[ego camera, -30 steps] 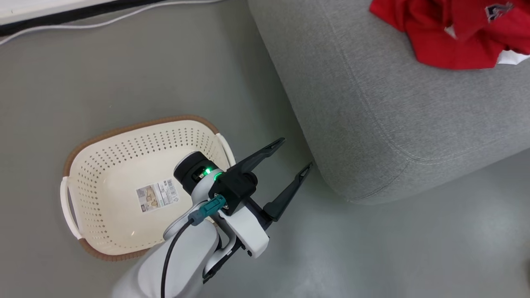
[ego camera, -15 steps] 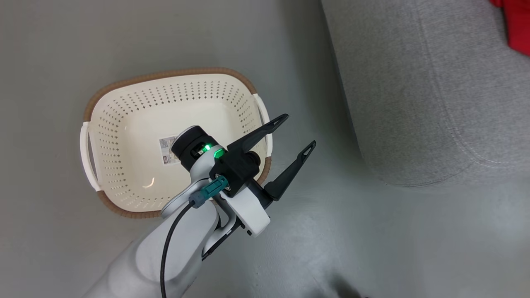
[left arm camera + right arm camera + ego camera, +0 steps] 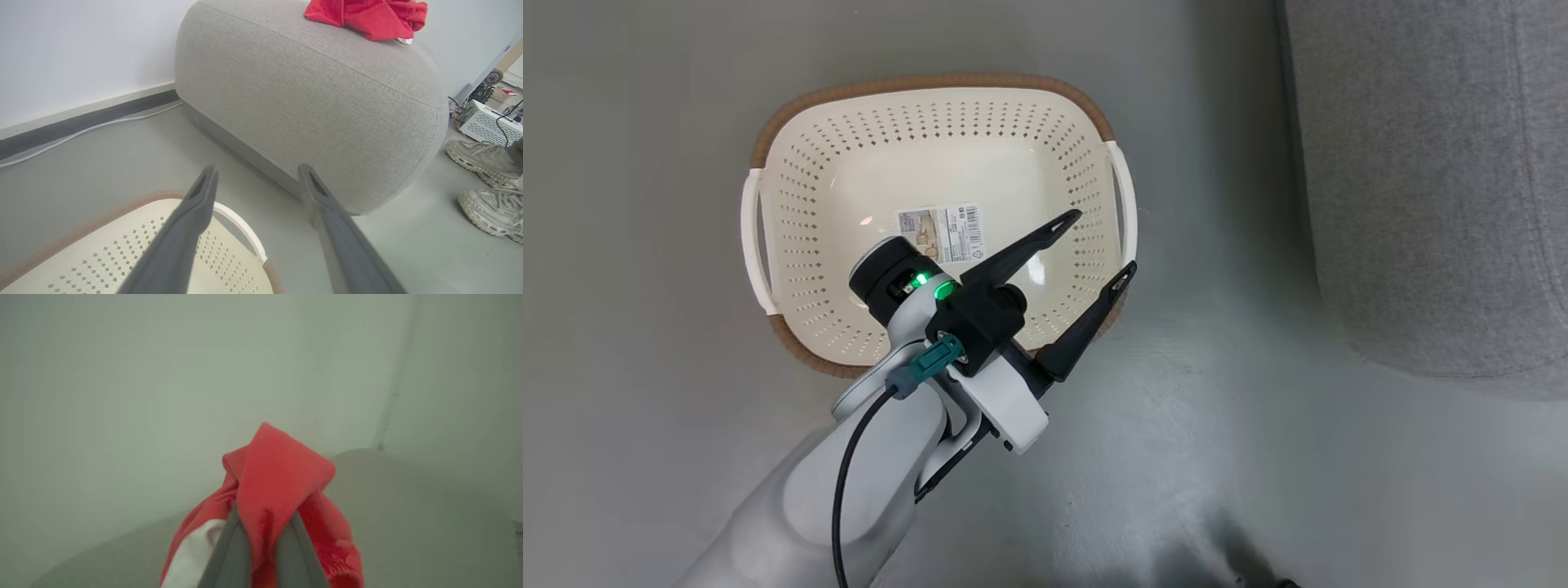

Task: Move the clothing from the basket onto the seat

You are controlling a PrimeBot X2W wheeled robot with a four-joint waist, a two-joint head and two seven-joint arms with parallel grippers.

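Standing wide apart, with nothing held, at the left end effector (image 3: 1104,242). Hanging over the right side of the basket (image 3: 800,212): one dark tip above the wall with the little holes, the other above the brown rim (image 3: 931,82) near the white handle (image 3: 1125,192). Behind them, a black wrist with a green light (image 3: 943,290) and a pale arm (image 3: 866,465).

Pinched together on a piece of red clothing (image 3: 282,473) at the right end effector (image 3: 263,539). Red cloth bunched up over both grey fingers (image 3: 229,555), with a white patch (image 3: 196,547) low on the left. Past it, all blurry, a pale wall and a round grey shape.

Sitting on the grey floor (image 3: 645,408), that basket, with a barcode label (image 3: 939,233) stuck on its cream bottom. Off to its right, apart from it, the big grey seat (image 3: 1421,180). Lying on top of the seat, toward its far end in the left wrist view, a heap of red clothing (image 3: 367,16) with a bit of white peeking out. Down on the floor past the seat, two pale shoes (image 3: 482,157) and a white box (image 3: 490,122). Along the foot of the wall, a thin white cord (image 3: 81,132).
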